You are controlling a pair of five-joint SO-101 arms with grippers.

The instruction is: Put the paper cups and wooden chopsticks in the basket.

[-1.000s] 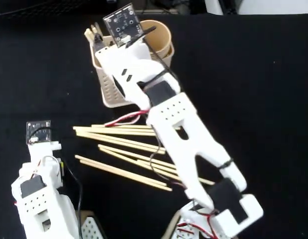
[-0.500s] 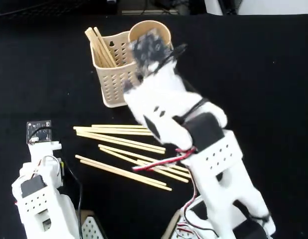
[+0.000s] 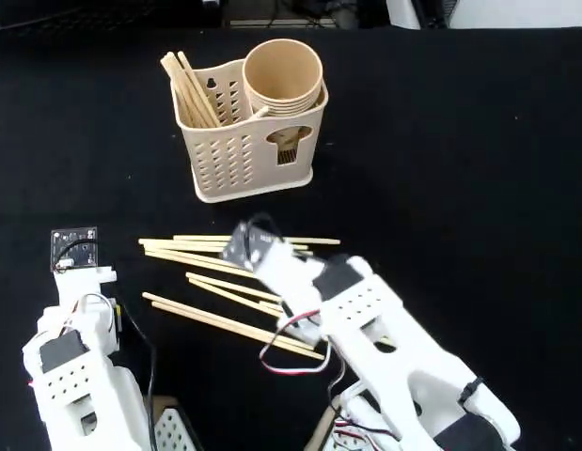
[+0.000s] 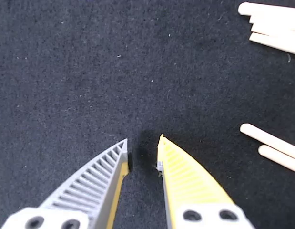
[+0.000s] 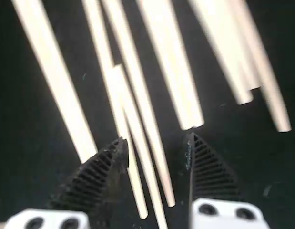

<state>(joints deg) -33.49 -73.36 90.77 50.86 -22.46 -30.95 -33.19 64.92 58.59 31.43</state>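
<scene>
The beige basket point(image 3: 236, 153) stands at the back of the black table. Stacked paper cups point(image 3: 283, 73) fill its right compartment and a few wooden chopsticks point(image 3: 188, 88) lean in its left one. Several loose chopsticks point(image 3: 208, 279) lie fanned out in front of the basket. My right arm point(image 3: 361, 324) reaches over this pile. In the right wrist view my right gripper point(image 5: 156, 143) is open just above the loose chopsticks point(image 5: 137, 119), with three thin ones running between its fingers. My left gripper point(image 4: 143, 141) is slightly open over bare cloth, holding nothing, with chopstick ends point(image 4: 271, 143) off to one side.
The left arm point(image 3: 74, 362) stays at the front left corner, apart from the chopstick pile. Black cloth covers the whole table, with free room to the right of the basket and along the left side.
The right arm has drawn back from the basket and come down over the loose chopsticks. The basket and cups are now uncovered. The left arm has not moved.
</scene>
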